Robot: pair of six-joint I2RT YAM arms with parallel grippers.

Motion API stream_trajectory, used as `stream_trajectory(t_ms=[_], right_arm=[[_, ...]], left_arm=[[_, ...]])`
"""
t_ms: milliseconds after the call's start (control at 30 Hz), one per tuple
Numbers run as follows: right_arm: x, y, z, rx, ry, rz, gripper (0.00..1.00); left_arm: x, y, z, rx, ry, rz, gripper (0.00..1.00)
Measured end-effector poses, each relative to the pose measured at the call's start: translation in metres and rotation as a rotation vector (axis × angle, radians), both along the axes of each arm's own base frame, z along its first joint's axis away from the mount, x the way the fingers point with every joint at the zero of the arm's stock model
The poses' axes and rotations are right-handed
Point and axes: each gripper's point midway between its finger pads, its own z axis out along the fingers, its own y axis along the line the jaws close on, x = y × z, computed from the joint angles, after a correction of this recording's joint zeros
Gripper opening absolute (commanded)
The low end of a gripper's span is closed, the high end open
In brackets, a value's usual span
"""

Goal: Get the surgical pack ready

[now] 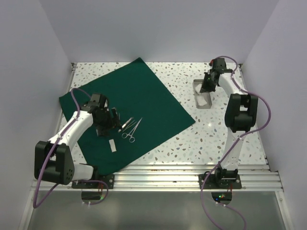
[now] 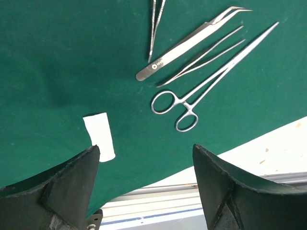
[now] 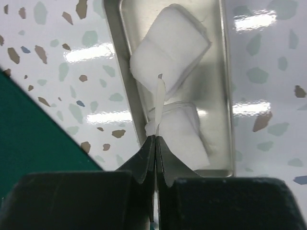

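The surgical pack's dark green cloth (image 1: 144,96) lies spread flat on the left of the table. On it lie steel instruments (image 1: 130,128): ring-handled forceps (image 2: 192,100), bent tweezers (image 2: 192,43) and two slimmer ones, plus a white pad (image 2: 100,135). My left gripper (image 2: 145,147) hangs open above the cloth, holding nothing. At the back right, the silver tray (image 1: 196,86) holds two white pads (image 3: 170,48). My right gripper (image 3: 156,137) is shut over the tray, pinching a thin white pad (image 3: 159,103) seen edge-on.
The cloth's corner (image 3: 29,129) reaches to the left of the tray. An aluminium rail (image 1: 192,172) runs along the table's near edge. White walls close in the left, right and back sides.
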Motion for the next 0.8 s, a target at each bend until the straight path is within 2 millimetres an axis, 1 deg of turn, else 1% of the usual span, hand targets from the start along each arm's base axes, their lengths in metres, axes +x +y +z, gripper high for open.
stream_trajectory(t_ms=[100, 167, 200, 233, 267, 300, 400, 467, 567, 667, 733, 800], right_arm=[[-0.002, -0.014, 0.001, -0.072, 0.001, -0.001, 0.0], [-0.004, -0.019, 0.001, -0.107, 0.005, 0.002, 0.1], [-0.005, -0.022, 0.0, -0.12, 0.011, 0.003, 0.17], [-0.006, -0.023, 0.0, -0.13, 0.018, 0.007, 0.28], [-0.005, -0.025, 0.001, -0.145, 0.023, 0.008, 0.32], [-0.002, -0.025, 0.003, -0.15, 0.016, 0.01, 0.41], [0.004, -0.025, 0.006, -0.178, 0.001, 0.012, 0.48], [0.004, -0.022, 0.007, -0.193, 0.003, 0.018, 0.49], [-0.001, -0.009, 0.006, -0.187, 0.016, 0.03, 0.49], [-0.012, 0.009, 0.009, -0.135, 0.027, 0.036, 0.5], [-0.024, 0.025, 0.018, -0.077, 0.029, 0.043, 0.51], [-0.038, 0.044, 0.035, -0.012, 0.011, 0.058, 0.51]], left_arm=[[0.0, 0.002, -0.001, 0.01, 0.002, 0.004, 0.82], [0.0, 0.003, -0.002, 0.015, 0.003, 0.005, 0.84], [0.0, 0.003, -0.002, 0.018, 0.003, 0.006, 0.84], [0.0, 0.003, -0.003, 0.02, 0.005, 0.007, 0.85], [0.0, 0.004, -0.003, 0.024, 0.007, 0.008, 0.85], [0.0, 0.005, -0.004, 0.028, 0.009, 0.009, 0.85], [-0.002, 0.008, -0.005, 0.048, 0.014, 0.015, 0.85], [-0.004, 0.009, -0.007, 0.063, 0.024, 0.02, 0.84], [-0.011, 0.01, -0.011, 0.081, 0.045, 0.022, 0.83], [-0.015, 0.01, -0.012, 0.098, 0.06, 0.021, 0.8], [-0.019, 0.009, -0.015, 0.106, 0.071, 0.021, 0.76], [-0.027, 0.009, -0.021, 0.116, 0.096, 0.023, 0.73]])
